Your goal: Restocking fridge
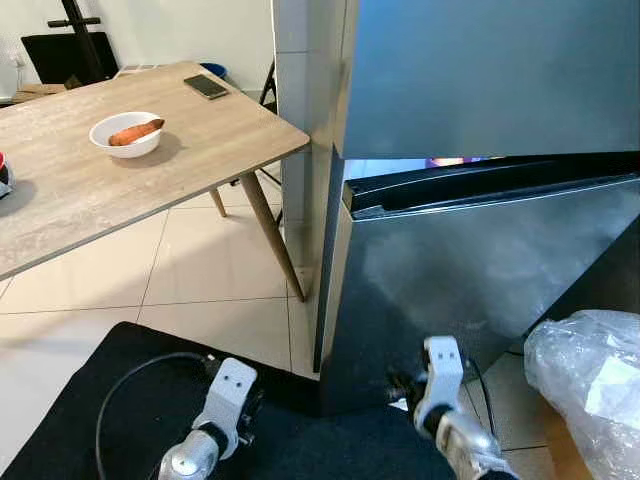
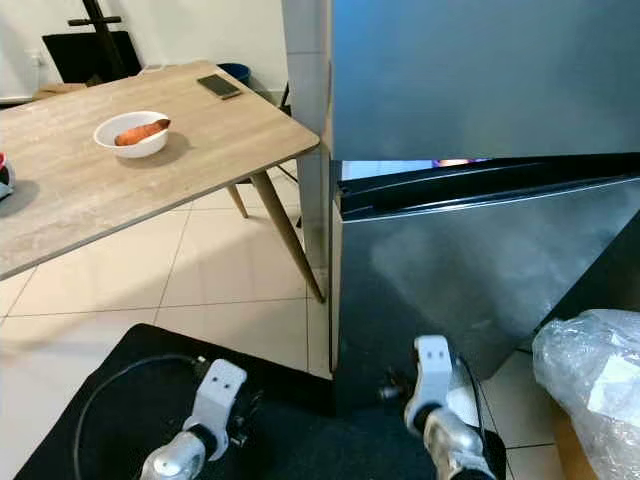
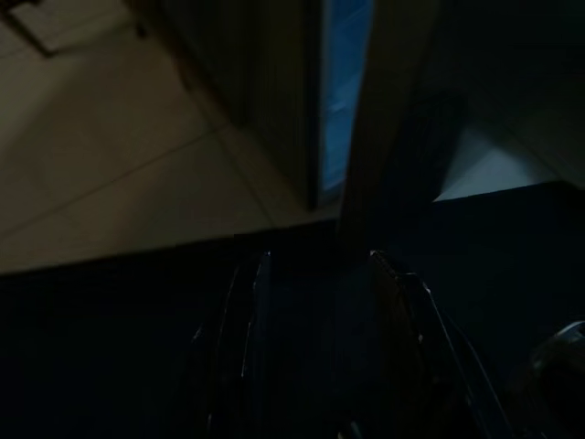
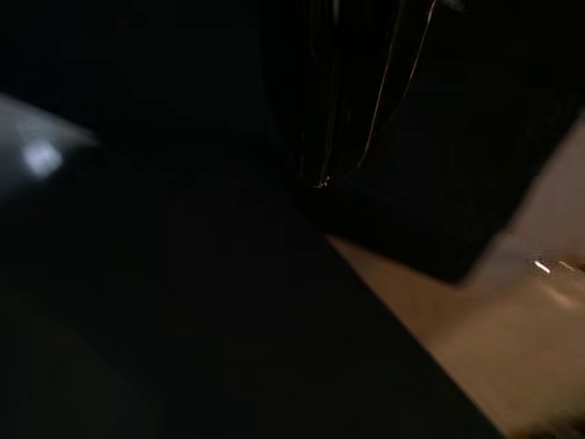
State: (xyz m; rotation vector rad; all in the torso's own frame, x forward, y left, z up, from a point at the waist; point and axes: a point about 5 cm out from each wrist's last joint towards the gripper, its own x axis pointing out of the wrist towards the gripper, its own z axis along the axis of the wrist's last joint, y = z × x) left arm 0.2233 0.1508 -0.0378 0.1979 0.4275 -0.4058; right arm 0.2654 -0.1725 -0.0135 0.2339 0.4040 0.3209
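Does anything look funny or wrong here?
Yes: the fridge is ajar, with a lit gap between its upper and lower doors. Also, a lone carrot lies in a white bowl on the table.

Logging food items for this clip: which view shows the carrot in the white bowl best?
The right eye view shows the carrot best: it lies whole in the white bowl on the wooden table, a little nearer the middle of the picture. The left eye view shows the same, closer to the edge. Both wrist views are too dark to make out the table.
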